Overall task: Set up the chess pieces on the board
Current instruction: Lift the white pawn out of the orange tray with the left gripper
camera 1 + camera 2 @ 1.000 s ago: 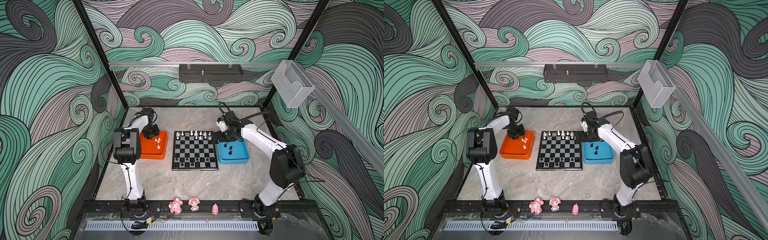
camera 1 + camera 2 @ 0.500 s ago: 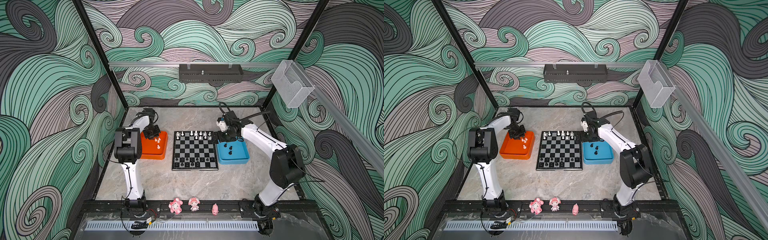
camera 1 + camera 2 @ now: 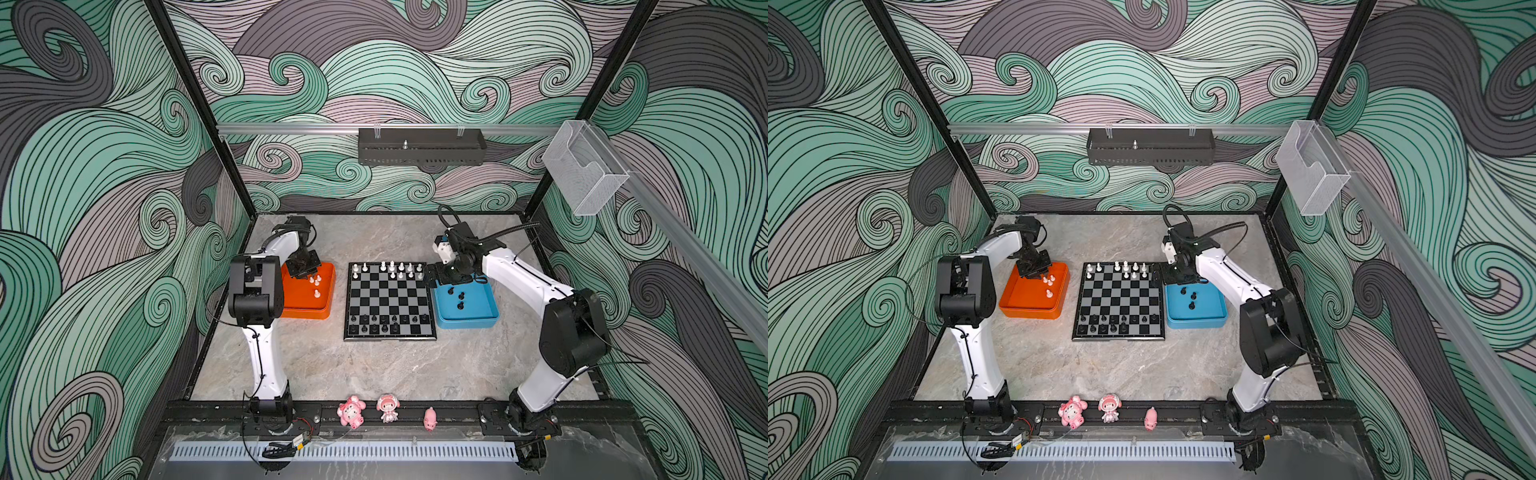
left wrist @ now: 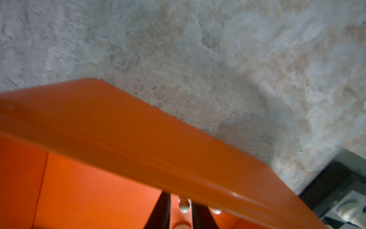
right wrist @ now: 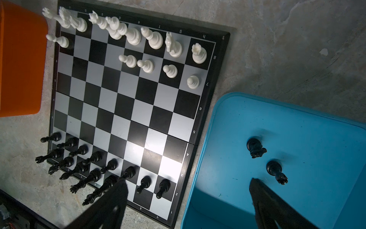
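A square chessboard (image 3: 388,297) of black and grey squares, thin dark rim and a fold seam across its middle, lies flat at the centre of a mottled, stone-look tabletop (image 3: 374,370). White chess pieces (image 3: 392,266) line its 12 o'clock edge and black chess pieces (image 3: 384,328) its 6 o'clock edge; the middle ranks are bare.

At 9 o'clock, just beside the rim, sits a glossy orange tray (image 3: 299,299) with rounded corners. The left gripper (image 3: 308,275) reaches into its far end. Its dark fingers (image 4: 161,213) narrowly flank a white pawn (image 4: 184,206); whether they pinch it cannot be told.

At 3 o'clock a blue tray (image 3: 478,309) holds three loose black pieces (image 3: 460,296). The right gripper (image 5: 188,180) hovers above the line between board and blue tray, jaws spread wide, holding nothing.

Open tabletop lies at 6 and 12 o'clock of the board.
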You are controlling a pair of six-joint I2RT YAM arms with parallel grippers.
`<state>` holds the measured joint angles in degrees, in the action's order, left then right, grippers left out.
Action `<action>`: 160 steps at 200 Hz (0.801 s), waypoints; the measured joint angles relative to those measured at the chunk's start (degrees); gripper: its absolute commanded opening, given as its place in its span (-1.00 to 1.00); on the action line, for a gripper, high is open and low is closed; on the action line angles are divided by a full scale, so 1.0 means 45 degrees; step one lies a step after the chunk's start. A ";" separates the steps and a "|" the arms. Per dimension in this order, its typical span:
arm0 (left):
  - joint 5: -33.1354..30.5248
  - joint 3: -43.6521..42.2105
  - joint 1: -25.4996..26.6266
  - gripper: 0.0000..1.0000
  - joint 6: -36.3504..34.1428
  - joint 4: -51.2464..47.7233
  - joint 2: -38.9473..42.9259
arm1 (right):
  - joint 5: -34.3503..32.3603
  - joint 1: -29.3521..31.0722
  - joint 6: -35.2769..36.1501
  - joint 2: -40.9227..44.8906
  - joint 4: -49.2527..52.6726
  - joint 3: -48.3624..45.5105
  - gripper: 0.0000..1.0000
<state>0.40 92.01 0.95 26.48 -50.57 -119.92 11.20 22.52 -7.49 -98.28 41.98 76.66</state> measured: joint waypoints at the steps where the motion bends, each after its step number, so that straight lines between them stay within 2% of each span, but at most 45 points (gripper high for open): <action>1: 0.0000 0.0000 0.0005 -0.55 0.0000 0.0000 0.0000 | 0.0000 0.0000 0.0000 0.0000 0.0000 0.0000 0.92; 160: -0.0228 -0.0010 0.0160 -0.77 -0.0015 -0.0146 0.0000 | 0.0000 0.0000 0.0000 0.0000 -0.0005 -0.0024 0.92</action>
<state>-0.62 91.96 1.67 26.41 -51.22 -119.92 11.20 22.52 -7.49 -98.28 41.95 76.55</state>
